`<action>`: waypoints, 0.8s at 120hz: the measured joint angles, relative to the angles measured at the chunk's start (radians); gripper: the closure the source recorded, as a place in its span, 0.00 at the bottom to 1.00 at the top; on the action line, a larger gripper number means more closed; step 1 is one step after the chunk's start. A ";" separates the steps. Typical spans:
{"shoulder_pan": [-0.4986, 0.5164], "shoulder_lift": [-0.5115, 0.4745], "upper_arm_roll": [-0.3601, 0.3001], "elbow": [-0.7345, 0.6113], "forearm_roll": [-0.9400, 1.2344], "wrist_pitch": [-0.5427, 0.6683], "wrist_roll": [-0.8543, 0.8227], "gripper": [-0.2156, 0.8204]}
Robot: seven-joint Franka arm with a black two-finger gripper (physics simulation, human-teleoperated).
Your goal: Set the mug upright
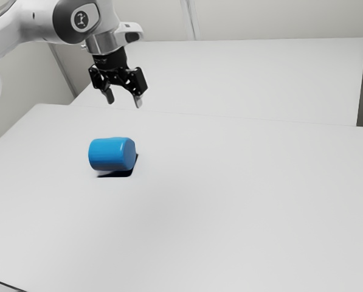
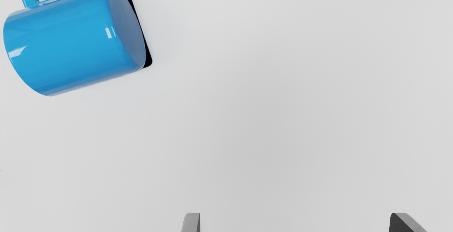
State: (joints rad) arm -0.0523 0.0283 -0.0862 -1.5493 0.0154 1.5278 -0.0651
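Mug (image 1: 111, 154) lay on its side on the counter (image 1: 242, 213), below and apart from the jaws, which stood spread, presumably to clear its width

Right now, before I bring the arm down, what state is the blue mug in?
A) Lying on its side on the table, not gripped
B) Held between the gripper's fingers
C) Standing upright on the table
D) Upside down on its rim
A: the mug lies with its round wall down on the table, and the open gripper is apart from it.
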 joint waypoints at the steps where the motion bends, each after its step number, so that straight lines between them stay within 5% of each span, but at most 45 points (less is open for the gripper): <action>1: 0.002 0.001 0.000 0.002 0.000 0.000 0.001 0.23; 96: 0.486 0.151 -0.002 0.027 -0.134 0.028 0.231 0.23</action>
State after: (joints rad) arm 0.4341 0.1789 -0.0883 -1.5228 -0.1188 1.5554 0.1664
